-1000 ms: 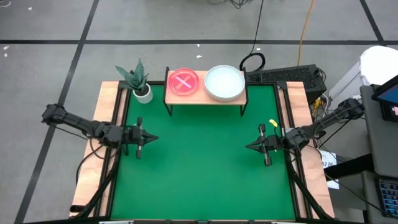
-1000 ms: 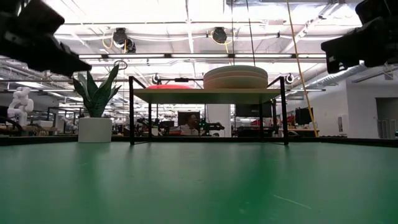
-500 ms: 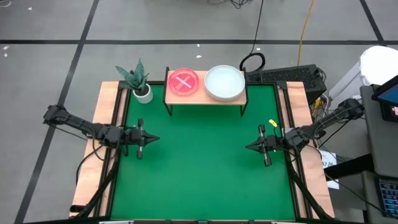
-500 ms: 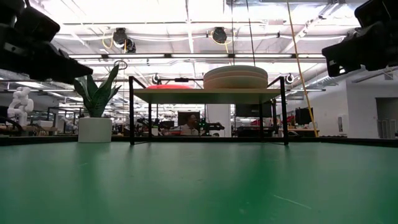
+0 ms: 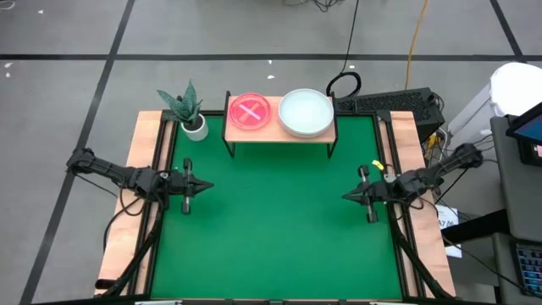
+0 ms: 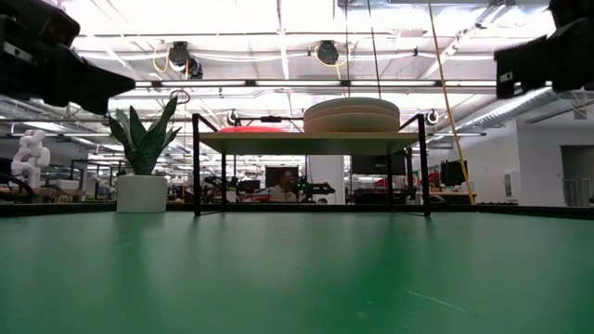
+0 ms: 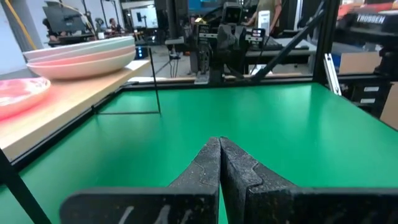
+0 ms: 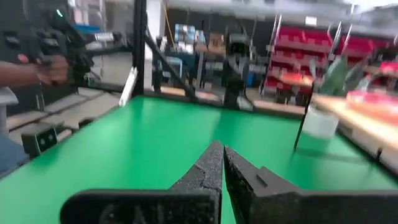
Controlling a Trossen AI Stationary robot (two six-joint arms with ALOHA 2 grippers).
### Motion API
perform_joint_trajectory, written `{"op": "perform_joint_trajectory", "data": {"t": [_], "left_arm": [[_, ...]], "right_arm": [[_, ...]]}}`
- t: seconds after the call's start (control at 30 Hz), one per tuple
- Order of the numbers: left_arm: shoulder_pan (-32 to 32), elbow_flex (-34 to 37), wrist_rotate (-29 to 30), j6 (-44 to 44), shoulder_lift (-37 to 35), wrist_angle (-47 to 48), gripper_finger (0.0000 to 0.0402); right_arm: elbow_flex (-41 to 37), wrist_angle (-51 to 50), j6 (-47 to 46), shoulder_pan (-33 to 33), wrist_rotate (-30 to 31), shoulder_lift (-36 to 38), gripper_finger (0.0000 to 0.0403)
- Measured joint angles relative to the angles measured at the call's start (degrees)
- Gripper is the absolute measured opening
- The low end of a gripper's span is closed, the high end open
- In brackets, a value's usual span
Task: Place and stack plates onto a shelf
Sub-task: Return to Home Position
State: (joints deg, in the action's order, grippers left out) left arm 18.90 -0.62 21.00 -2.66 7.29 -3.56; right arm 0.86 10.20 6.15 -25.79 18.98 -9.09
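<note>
The shelf (image 5: pixel 279 133), a low stand with a wooden top and black legs, stands at the far middle of the green mat. On its left half lies a stack of translucent pink plates (image 5: pixel 249 112); on its right half sits a stack of larger pale plates (image 5: pixel 306 113), seen in the low view as a stack of pale plates (image 6: pixel 352 115). My left gripper (image 5: pixel 208 185) hovers shut near the mat's left edge, holding nothing. My right gripper (image 5: pixel 345 196) hovers shut near the right edge, likewise empty. Both point level toward the mat's middle.
A potted plant (image 5: pixel 190 112) in a white pot stands left of the shelf at the far left corner. Wooden strips edge the mat on both sides. A keyboard (image 5: pixel 385 103) and cables lie beyond the far right corner. A person's arm (image 8: pixel 31 71) shows beyond the table.
My left gripper has hardly moved; my right gripper has drawn back a little toward the right edge. Both stayed shut. The plates and shelf have not moved.
</note>
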Motion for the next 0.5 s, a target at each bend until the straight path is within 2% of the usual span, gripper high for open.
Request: {"op": "perform_joint_trajectory", "data": {"t": [0.17, 0.37, 0.5], "left_arm": [[0.0, 0.0, 0.0, -0.3, -1.4, 0.0, 0.0001], [0.0, 0.0, 0.8, -1.4, -2.4, 0.0, 0.0001], [-0.1, 0.0, 1.3, -1.6, -2.5, 0.0, 0.0001]], "right_arm": [[0.0, -3.6, 4.5, 1.1, -4.3, 9.1, 0.0], [0.0, -4.6, 2.4, 6.0, -4.7, 9.0, 0.0], [0.0, -7.2, -1.8, 11.0, -10.5, 9.0, 0.0]]}}
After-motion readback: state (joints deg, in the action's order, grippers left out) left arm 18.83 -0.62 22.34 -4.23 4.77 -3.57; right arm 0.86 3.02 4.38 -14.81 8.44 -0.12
